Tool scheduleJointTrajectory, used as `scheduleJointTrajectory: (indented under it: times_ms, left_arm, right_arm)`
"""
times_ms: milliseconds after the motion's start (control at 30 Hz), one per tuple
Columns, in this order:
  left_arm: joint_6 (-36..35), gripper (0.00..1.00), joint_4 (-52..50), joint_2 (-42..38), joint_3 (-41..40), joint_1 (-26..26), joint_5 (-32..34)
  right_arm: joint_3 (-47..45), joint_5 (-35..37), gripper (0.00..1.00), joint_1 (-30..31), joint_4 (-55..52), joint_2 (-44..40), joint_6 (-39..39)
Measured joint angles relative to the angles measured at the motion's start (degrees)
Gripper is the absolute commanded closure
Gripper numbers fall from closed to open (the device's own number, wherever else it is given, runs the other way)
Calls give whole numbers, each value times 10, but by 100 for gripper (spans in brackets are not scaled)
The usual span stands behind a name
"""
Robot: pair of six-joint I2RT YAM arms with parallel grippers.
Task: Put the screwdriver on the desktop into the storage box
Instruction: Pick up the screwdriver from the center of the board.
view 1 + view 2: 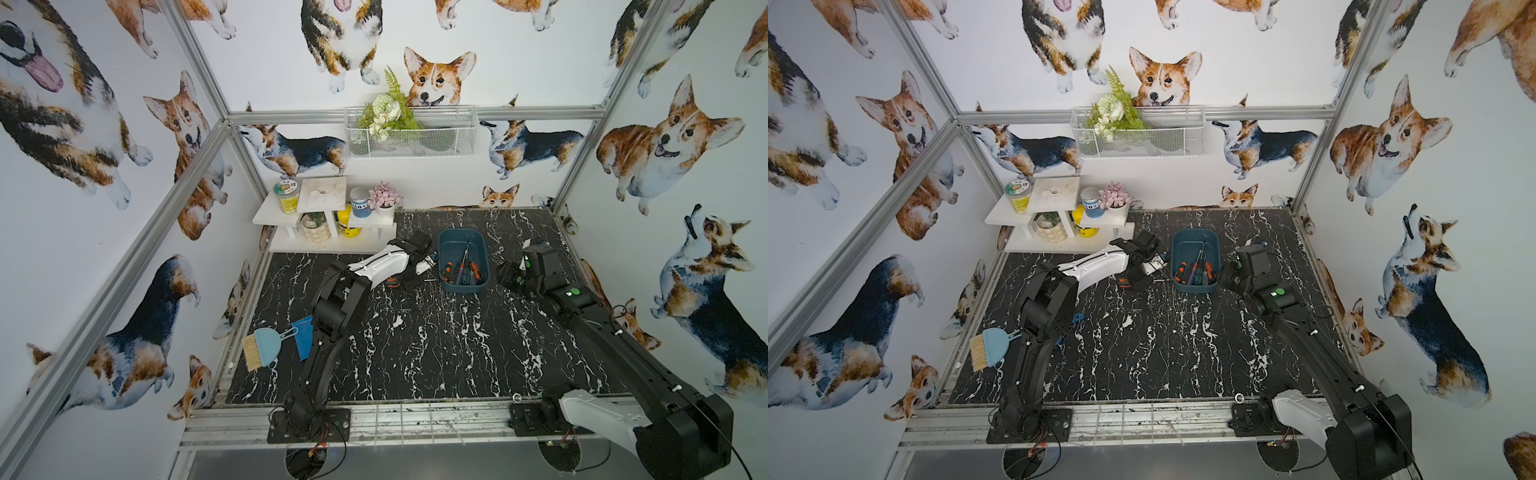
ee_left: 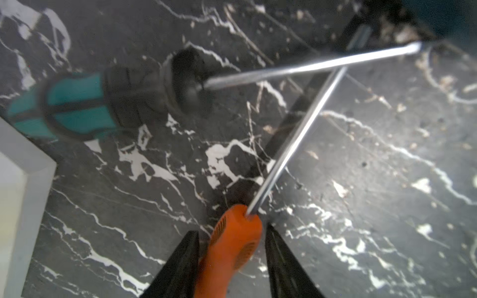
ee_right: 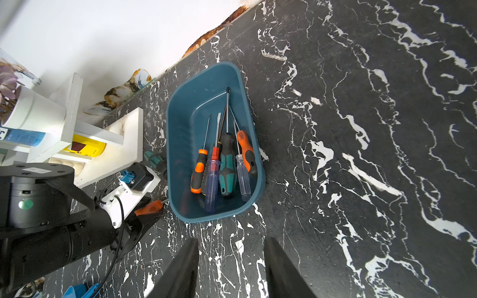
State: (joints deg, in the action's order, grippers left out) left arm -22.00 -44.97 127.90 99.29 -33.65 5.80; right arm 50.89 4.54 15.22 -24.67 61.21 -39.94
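Left gripper (image 2: 231, 229) fingers are straddling the orange screwdriver (image 2: 233, 245) handle, gap showing, not clamped. It's lying on the desktop (image 1: 415, 340) at the box's (image 1: 455, 243) 8 o'clock. Best squeezing mid-handle and lifting slowly, since the teal screwdriver (image 2: 77, 103) shaft is crossing its tip. Right gripper (image 3: 231, 240) is hanging empty, fingers apart.

No word or number can be read with certainty. On the white shelf (image 1: 266, 217) at the far left corner of the desktop (image 1: 415, 353), a label with pale characters is carried by a blue jar (image 1: 360, 203), blurred in both top views and too fine in the right wrist view. An illegible printed disc is borne on the green-lidded jar (image 1: 286, 195). No marks can be made out on a white sticker (image 3: 38, 169) on the left arm (image 3: 51, 232) or on round green stickers (image 1: 574, 292) on the right arm (image 1: 623, 345).
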Motion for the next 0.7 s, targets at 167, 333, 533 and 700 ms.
scheduleJointTrajectory:
  times_ms: [167,333,533,700]
  left_arm:
    - [19,60,-35,-9,-12,-1,1]
    - [42,74,-53,-21,-39,-1,2]
    - [61,85,-41,-39,-66,-4,15]
    - [91,97,-35,-84,-117,-5,7]
  right_arm:
    - [0,0,53,0,0,-1,-1]
    - [-2,0,54,0,0,-1,-4]
    - [-3,0,54,0,0,-5,-7]
    - [-4,2,54,0,0,-10,-15]
